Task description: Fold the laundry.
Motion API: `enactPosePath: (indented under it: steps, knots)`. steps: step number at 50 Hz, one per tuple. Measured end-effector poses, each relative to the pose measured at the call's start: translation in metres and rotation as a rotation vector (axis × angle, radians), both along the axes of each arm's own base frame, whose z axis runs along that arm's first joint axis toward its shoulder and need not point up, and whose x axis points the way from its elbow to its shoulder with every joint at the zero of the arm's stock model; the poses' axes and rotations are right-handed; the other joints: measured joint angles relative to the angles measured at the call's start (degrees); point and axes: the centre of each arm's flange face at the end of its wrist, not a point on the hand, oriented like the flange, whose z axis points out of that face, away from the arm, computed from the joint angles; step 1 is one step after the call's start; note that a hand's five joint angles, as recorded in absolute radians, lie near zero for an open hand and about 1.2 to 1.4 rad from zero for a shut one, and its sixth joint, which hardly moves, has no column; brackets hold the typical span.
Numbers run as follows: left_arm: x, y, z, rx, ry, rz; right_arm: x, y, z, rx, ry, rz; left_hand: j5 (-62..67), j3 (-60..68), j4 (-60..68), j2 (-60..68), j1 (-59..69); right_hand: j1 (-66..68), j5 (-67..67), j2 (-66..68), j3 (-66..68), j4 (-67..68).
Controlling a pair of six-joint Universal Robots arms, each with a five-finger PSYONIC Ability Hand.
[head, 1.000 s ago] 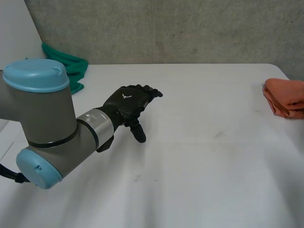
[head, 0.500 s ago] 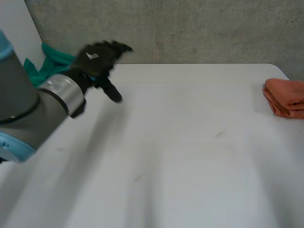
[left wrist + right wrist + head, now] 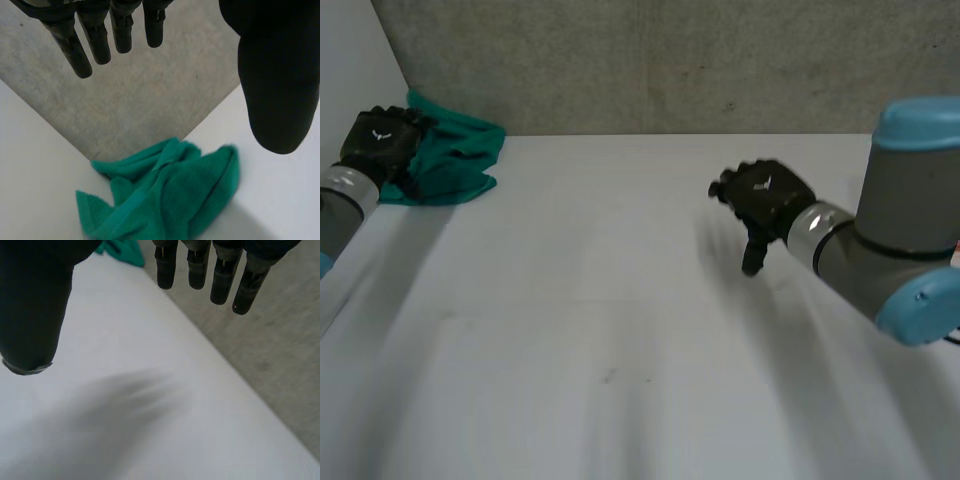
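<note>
Cloth [image 3: 455, 160] on table [image 3: 620, 300], far-left corner

Crumpled teal-green towel [image 3: 460, 157], unfolded, in a loose heap, at the table's [image 3: 620, 300] far left corner

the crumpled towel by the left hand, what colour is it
Plain green, no pattern. The towel shows best in the left wrist view, lying bunched on the table corner beyond the left hand.

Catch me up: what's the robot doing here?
It is at the start of a laundry fold. The left hand is open, fingers straight, by the crumpled green towel at the far left corner of the white table, gripping nothing. The right hand is open too, over the table's bare middle. The towel is not yet folded.
</note>
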Motion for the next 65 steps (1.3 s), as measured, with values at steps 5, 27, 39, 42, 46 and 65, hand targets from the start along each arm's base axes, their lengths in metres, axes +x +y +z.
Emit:
enactPosePath:
  steps: [5,27,39,42,46,65]
  knots:
    - [0.011,-0.018,-0.023,-0.015,-0.014,-0.041,-0.006,0.009,-0.017,0.051,0.023,-0.002,0.0,0.0,0.0,0.0,0.0,0.0,0.0,0.0,0.0,0.0]
    - [0.02,-0.072,-0.085,-0.121,-0.056,-0.104,-0.043,0.026,-0.036,0.102,0.012,-0.01,3.19,3.21,4.31,4.01,4.86,0.0,0.0,0.0,0.0,0.0]
    - [0.021,-0.079,-0.113,-0.189,-0.174,-0.1,-0.072,0.013,-0.046,0.117,0.054,-0.078,3.19,3.21,4.31,4.01,4.86,0.0,0.0,0.0,0.0,0.0]
    - [0.023,-0.08,-0.118,-0.215,-0.221,-0.094,-0.078,0.01,-0.047,0.12,0.057,-0.098,3.19,3.21,4.31,4.01,4.86,0.0,0.0,0.0,0.0,0.0]
    - [0.025,-0.081,-0.122,-0.248,-0.279,-0.084,-0.085,0.008,-0.048,0.128,0.059,-0.12,3.19,3.21,4.31,4.01,4.86,0.0,0.0,0.0,0.0,0.0]
    - [0.028,-0.087,-0.118,-0.349,-0.383,-0.06,-0.105,0.008,-0.06,0.168,0.052,-0.166,3.19,3.21,4.31,4.01,4.86,0.0,0.0,0.0,0.0,0.0]
